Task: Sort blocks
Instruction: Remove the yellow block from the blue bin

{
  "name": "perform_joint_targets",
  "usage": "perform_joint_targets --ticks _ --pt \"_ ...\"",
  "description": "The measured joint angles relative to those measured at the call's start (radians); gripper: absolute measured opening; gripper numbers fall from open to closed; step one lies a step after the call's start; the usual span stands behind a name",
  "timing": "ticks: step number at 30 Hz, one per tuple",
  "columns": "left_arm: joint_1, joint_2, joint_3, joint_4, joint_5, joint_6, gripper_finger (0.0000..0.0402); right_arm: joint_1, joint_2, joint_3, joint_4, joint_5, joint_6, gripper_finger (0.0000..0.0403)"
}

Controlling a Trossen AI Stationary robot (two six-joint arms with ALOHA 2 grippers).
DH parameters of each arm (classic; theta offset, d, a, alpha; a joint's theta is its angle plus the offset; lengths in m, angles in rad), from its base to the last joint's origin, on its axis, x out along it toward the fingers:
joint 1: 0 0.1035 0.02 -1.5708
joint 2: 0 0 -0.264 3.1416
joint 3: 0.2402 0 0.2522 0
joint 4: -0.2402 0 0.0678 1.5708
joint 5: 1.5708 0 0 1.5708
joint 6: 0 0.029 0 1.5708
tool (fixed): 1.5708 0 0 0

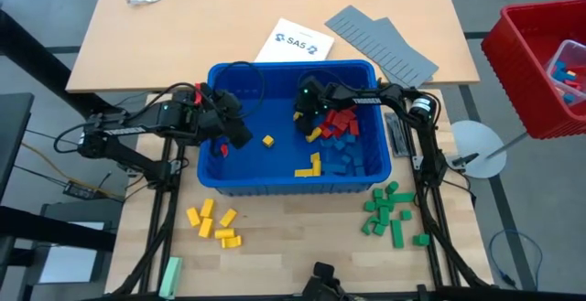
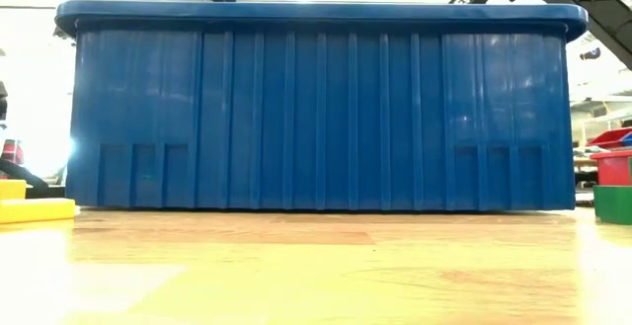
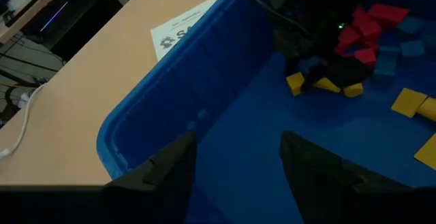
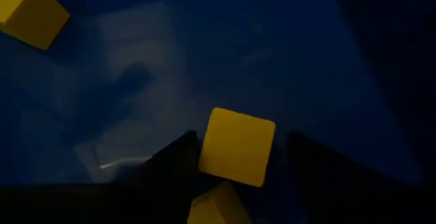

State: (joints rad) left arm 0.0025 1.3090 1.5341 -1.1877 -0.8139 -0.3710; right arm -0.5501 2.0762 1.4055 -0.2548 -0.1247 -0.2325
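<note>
The blue bin (image 1: pixel 291 189) holds loose blocks: red ones (image 1: pixel 343 120), blue ones (image 1: pixel 350 157) and yellow ones (image 1: pixel 309 166). My right gripper (image 4: pixel 238 166) is low in the bin, open. A yellow block (image 4: pixel 237 146) lies on the bin floor between its fingers, with a gap showing at one finger. A second yellow block (image 4: pixel 216 209) lies just beside it. My left gripper (image 3: pixel 235 166) hangs open above the bin's left part (image 1: pixel 240 136), with nothing between its fingers. The low view shows mainly the bin's near wall (image 2: pixel 316 108).
On the table in front of the bin lie a group of yellow blocks (image 1: pixel 215 223) on the left and a group of green blocks (image 1: pixel 389 209) on the right. Grey ridged panels (image 1: pixel 380 40) and a printed sheet (image 1: pixel 293 40) lie behind the bin. A red basket (image 1: pixel 540 63) stands far right.
</note>
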Motion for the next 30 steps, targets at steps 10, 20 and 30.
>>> perform_joint_targets --ticks 10,20,30 --pt "0.0 0.0 0.0 0.019 0.002 -0.001 0.0218 0.004 0.031 0.004 -0.02 -0.001 -0.007 0.0121" --pt "0.0 0.0 0.0 0.02 0.002 -0.003 0.0218 0.012 -0.124 0.0 -0.023 0.02 -0.073 0.0121" --pt "-0.011 -0.036 0.0 0.007 0.004 -0.005 0.0218 0.158 -0.424 0.0 -0.093 -0.251 -0.023 0.0121"
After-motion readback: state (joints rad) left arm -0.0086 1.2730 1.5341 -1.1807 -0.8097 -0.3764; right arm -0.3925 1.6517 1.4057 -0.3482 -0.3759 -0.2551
